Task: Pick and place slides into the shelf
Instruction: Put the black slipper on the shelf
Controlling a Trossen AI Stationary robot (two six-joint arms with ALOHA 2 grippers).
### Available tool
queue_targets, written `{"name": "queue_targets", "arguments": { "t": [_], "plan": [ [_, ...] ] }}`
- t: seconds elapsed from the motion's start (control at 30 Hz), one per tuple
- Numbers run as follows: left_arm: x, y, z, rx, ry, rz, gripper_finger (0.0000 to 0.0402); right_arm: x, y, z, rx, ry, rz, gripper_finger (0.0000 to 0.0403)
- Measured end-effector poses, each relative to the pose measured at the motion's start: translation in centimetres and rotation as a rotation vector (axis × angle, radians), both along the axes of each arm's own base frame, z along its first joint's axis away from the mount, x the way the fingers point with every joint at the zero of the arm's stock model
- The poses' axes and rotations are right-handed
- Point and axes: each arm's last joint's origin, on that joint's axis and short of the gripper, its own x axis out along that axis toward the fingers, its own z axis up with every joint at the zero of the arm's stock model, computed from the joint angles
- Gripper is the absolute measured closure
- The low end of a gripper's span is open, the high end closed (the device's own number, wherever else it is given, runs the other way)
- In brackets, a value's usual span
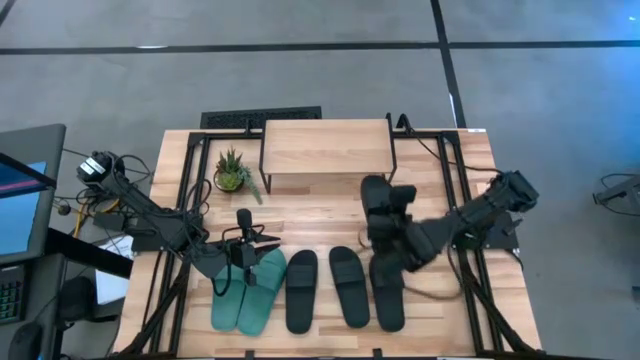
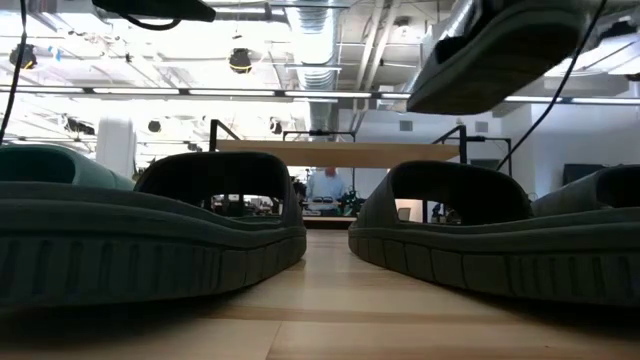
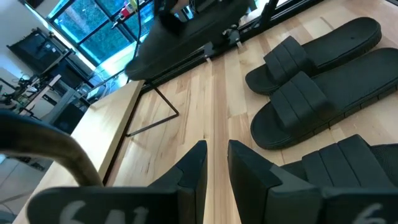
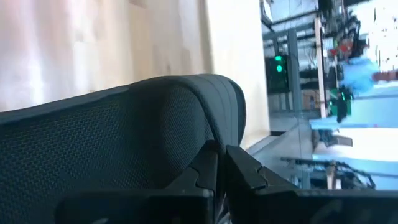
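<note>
Right claw (image 1: 395, 240) is clamped on one black slide (image 1: 377, 195), lifted off the tabletop (image 1: 470, 300) just in front of the shelf (image 1: 327, 147). Left claw (image 1: 245, 243) hovers over the teal pair (image 1: 245, 298), holding nothing. High view, rest of the stock: middle black pair (image 1: 325, 288) side by side, last black slide (image 1: 388, 295) below my right arm. Potted plant (image 1: 232, 172) sits by the shelf's left leg, well clear of my line.

Low view: held slide (image 2: 500, 50) hangs tilted up high. Two black slides fill the foreground, with the shelf board (image 2: 350, 152) between and behind them. The opening under it looks low. A person stands far off in the room.

Left wrist view: left claw (image 3: 217, 171) fingers drawn nearly together, nothing between. Shelf board (image 3: 106, 130) and its thin black leg (image 3: 155, 106) are ahead, black pair (image 3: 311, 106) alongside.

Right wrist view: right claw (image 4: 221, 165) is narrow, biting the slide's edge (image 4: 124, 137); the textured body fills the frame.

Handling, my read: foam or rubber, so light, flexible and grippy rather than slick, not fragile. An edge grip lets it droop and swing, and the strap or sidewall near the middle should hold steadier. Main risks are a toe or heel catching the board edge or a frame leg, and my arm sweeping the slide parked below it.
</note>
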Motion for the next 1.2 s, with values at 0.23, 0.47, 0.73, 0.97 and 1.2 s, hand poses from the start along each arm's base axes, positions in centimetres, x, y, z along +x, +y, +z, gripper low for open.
{"name": "queue_targets", "arguments": {
  "t": [0.23,0.47,0.73,0.97,1.2],
  "plan": [
    [0.0,0.0,0.0,0.006,0.002,-0.001,0.0346,1.8,-4.0,1.7,-0.037,0.033,-0.064,0.0397],
    [0.0,0.0,0.0,0.009,0.004,-0.002,0.0346,3.9,-7.6,2.5,-0.047,0.042,-0.066,0.0397],
    [0.0,0.0,-0.1,0.010,0.007,-0.002,0.0346,5.0,-12.7,3.2,0.051,0.074,-0.056,0.0397],
    [-0.1,0.0,-0.1,0.016,0.008,0.008,0.0346,4.3,-16.5,5.1,0.092,-0.021,-0.070,0.0399],
    [-0.1,0.1,-0.2,0.028,0.015,0.029,0.0346,4.5,-19.0,5.2,0.099,-0.022,-0.053,0.0400]
  ]
}}
